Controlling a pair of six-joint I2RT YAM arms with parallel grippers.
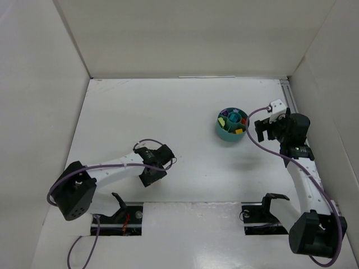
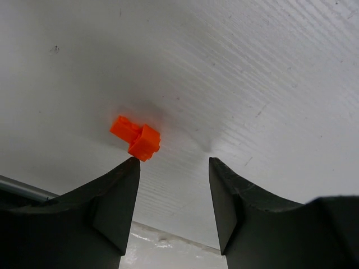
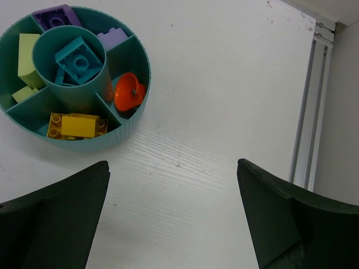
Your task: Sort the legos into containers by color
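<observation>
The orange brick (image 2: 136, 137) is the one lying outside the cup. In the left wrist view it's on the white bench (image 2: 252, 73), a bit left of centre, right at the tip of the finger (image 2: 112, 196) on the left of that frame. It's so close I honestly can't tell if they touch. It isn't in the gap though: the left jaws are partly spread with only bare bench between them, pinching nothing.

The teal cup (image 3: 126, 131) sits upright in the upper left of the right wrist frame. Its middle well has a teal brick (image 3: 78, 59). In the outer pockets there are purple bricks (image 3: 53, 17) at the top, pale green bricks (image 3: 29, 53) on the left, a yellow brick (image 3: 78, 126) at the bottom and a round orange piece (image 3: 129, 92) on the right. The right jaws are spread wide over bare bench to the lower right of the cup, holding nothing.

From overhead, the cup (image 1: 227, 136) is right of centre with the right arm (image 1: 291, 134) just to its right. The left arm (image 1: 120, 162) is in the lower left, well apart from the cup.
</observation>
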